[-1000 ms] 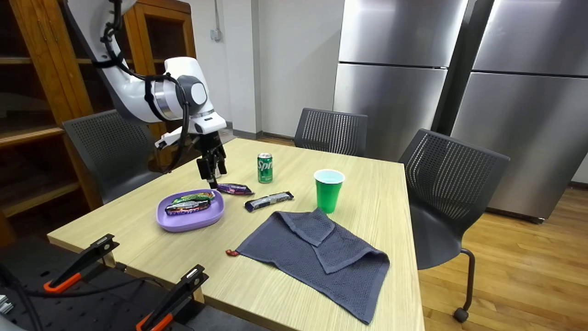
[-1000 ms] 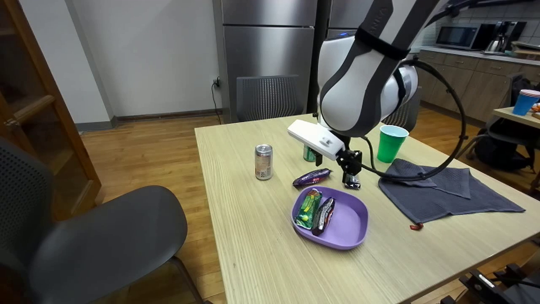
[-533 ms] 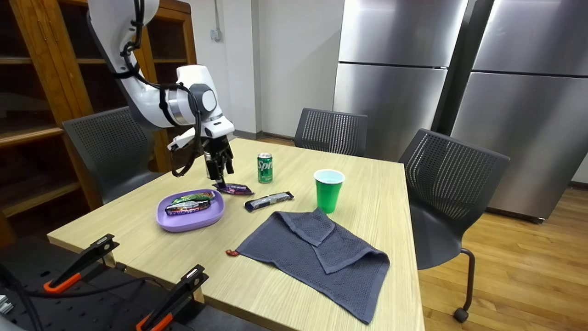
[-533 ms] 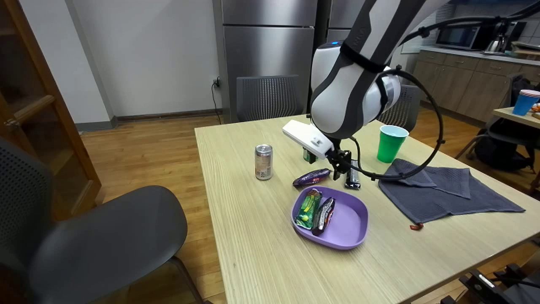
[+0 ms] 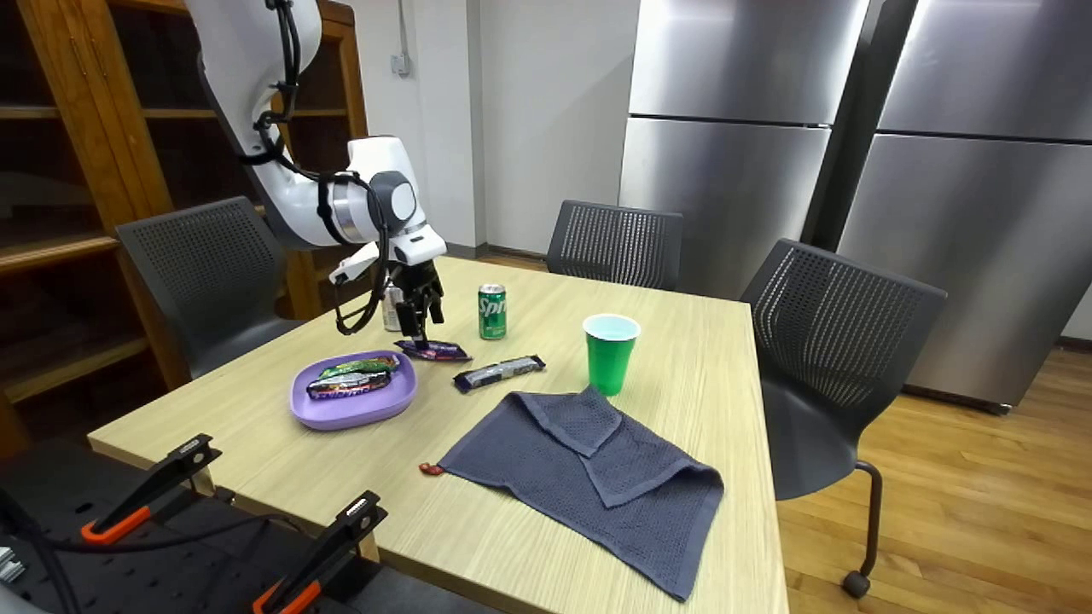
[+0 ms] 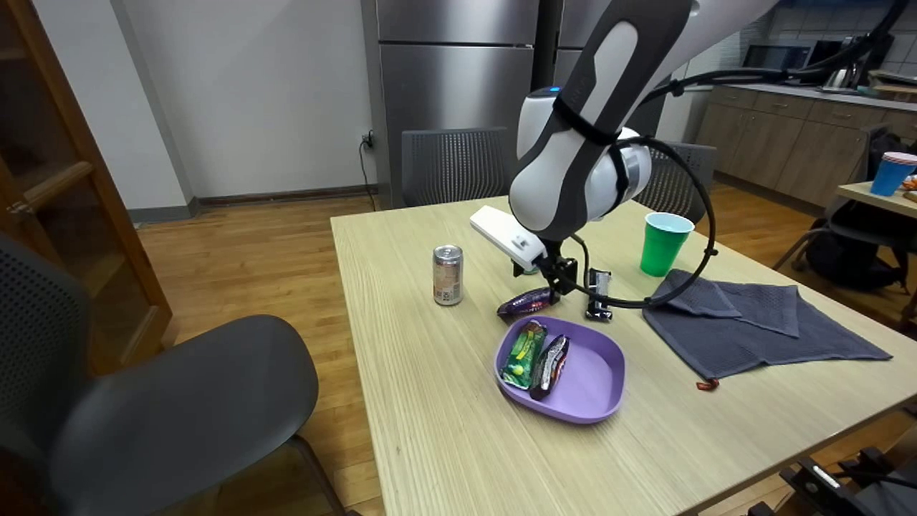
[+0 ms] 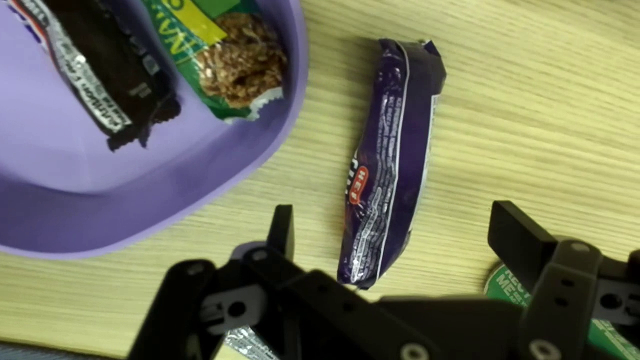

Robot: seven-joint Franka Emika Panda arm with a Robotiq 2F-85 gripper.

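Observation:
My gripper (image 7: 392, 215) is open and empty, pointing down over a purple wrapped bar (image 7: 390, 165) on the table. In the wrist view the fingers stand apart, one on each side of the bar's near end. In both exterior views the gripper (image 5: 429, 331) (image 6: 536, 283) is low at the purple bar (image 5: 439, 351) (image 6: 526, 302); I cannot tell whether a fingertip touches it. A purple tray (image 5: 320, 418) (image 6: 591, 380) beside it holds a green-wrapped bar (image 6: 523, 356) and a dark-wrapped bar (image 6: 550, 367). A silver-wrapped bar (image 5: 499, 373) (image 6: 598, 294) lies close by.
A green Sprite can (image 5: 492, 312) and a silver can (image 6: 448, 276) stand near the gripper. A green cup (image 5: 609, 358) and a dark grey towel (image 5: 589, 460) lie farther off. A small red item (image 5: 432, 469) is at the towel's corner. Clamps (image 5: 320, 554) grip the table edge.
My arm has moved down and across, from above the space beside the tray to over the purple bar. The gripper stays open. The objects on the table have not moved.

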